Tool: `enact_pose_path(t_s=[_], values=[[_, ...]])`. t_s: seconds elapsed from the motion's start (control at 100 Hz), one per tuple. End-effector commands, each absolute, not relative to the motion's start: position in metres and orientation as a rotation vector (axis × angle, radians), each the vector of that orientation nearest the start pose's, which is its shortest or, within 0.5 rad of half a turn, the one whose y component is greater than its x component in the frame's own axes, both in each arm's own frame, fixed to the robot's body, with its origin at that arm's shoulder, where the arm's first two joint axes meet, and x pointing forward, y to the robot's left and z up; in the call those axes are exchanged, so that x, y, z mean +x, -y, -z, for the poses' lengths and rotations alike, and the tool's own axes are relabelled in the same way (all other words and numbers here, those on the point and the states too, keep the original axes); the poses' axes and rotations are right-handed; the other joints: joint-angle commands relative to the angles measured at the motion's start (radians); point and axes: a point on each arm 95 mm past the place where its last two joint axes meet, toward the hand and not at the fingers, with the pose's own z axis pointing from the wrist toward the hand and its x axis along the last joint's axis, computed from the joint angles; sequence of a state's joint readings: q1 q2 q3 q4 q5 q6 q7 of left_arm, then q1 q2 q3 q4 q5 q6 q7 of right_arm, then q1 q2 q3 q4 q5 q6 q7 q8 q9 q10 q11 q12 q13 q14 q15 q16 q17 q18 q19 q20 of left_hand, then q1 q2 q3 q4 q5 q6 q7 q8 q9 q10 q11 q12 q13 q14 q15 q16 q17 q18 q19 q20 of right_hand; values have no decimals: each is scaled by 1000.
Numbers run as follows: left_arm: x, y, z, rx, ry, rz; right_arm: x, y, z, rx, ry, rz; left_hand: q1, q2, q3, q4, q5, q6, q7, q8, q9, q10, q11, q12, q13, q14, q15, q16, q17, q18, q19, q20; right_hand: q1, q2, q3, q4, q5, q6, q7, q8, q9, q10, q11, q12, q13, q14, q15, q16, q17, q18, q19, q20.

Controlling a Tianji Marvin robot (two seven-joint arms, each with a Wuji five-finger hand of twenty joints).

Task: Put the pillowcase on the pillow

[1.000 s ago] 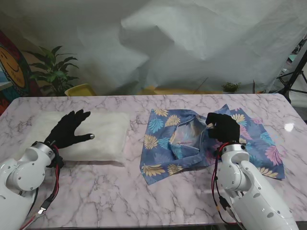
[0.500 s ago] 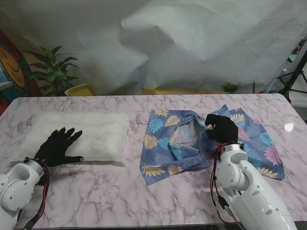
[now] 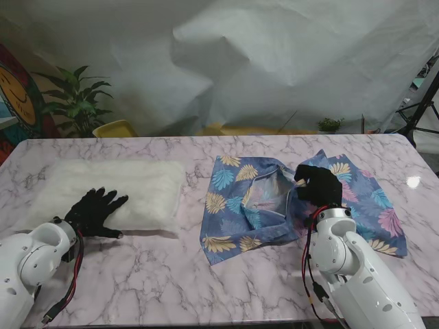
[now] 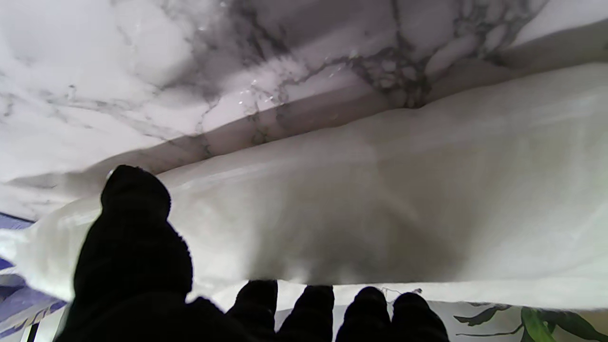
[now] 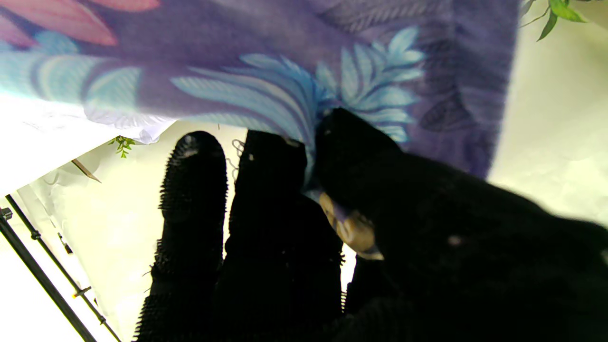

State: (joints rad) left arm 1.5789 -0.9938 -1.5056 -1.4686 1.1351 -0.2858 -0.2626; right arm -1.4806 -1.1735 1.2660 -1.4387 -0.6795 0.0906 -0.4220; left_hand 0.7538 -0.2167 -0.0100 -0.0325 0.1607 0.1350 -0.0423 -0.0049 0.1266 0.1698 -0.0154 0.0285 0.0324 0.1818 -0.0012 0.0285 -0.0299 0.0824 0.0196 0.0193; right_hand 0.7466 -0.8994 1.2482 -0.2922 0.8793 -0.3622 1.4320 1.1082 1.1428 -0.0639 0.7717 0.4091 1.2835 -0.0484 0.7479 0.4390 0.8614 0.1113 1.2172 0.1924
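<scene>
R robot hand [image 3: 317,184] pinching pillowcase [image 3: 288,202] hem, mouth propped open mid-bench. L robot hand [image 3: 96,211] fingers spread on pillow [image 3: 130,192] near edge, grip not closed. Risks: thin pinch slips → mouth collapses; L just shoves pillow flat.

A white, fluffy pillow [image 3: 120,192] lies flat on the left. A blue leaf-print pillowcase [image 3: 260,205] lies rumpled to its right, well apart, its mouth lifted open.

The left hand [image 3: 96,212] hides the pillow [image 3: 137,192] edge beneath it.
</scene>
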Motion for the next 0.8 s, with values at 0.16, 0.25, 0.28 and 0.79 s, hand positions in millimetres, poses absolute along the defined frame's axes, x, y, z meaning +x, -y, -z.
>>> enact_pose_path(t_s=[0.16, 0.25, 0.28, 0.79], values=[[422, -150, 354, -1209, -1786, 993, 432, 46, 311, 1394, -806, -1630, 79, -44, 53, 16, -27, 44, -13, -14, -54, 48, -24, -17, -38, 49, -32, -13, -17, 36, -48, -27, 56, 34, 24, 33, 43, 5, 89, 5, 39, -27, 59, 28, 23, 6, 35, 7, -6, 15, -7, 26], [428, -150, 362, -1178, -1762, 1002, 432, 46, 312, 1397, -802, -1636, 103, -61, 132, 11, -28, 29, -13, -14, -52, 30, -24, -17, -20, 22, -9, 114, -10, 8, -19, 81, 56, 34, 24, 33, 43, 5, 89, 5, 41, -27, 60, 28, 24, 6, 34, 7, -7, 19, -7, 28], [430, -150, 364, -1178, -1760, 1003, 432, 46, 312, 1397, -803, -1637, 103, -71, 174, 7, -28, 24, -13, -14, -52, 24, -24, -16, -16, 12, 20, 207, -15, -3, 8, 169, 55, 33, 25, 33, 43, 5, 89, 5, 41, -28, 60, 28, 24, 6, 34, 7, -8, 20, -8, 28], [449, -152, 390, -1222, -1676, 1074, 430, 47, 309, 1391, -820, -1638, 505, -16, 265, -12, 114, -34, 189, 234, 45, -67, 776, 1174, 414, -282, 1131, 1113, 235, -139, 1179, 714, 50, 29, 31, 31, 43, 5, 89, 5, 43, -24, 61, 26, 25, 10, 37, 9, -11, 34, -9, 40]])
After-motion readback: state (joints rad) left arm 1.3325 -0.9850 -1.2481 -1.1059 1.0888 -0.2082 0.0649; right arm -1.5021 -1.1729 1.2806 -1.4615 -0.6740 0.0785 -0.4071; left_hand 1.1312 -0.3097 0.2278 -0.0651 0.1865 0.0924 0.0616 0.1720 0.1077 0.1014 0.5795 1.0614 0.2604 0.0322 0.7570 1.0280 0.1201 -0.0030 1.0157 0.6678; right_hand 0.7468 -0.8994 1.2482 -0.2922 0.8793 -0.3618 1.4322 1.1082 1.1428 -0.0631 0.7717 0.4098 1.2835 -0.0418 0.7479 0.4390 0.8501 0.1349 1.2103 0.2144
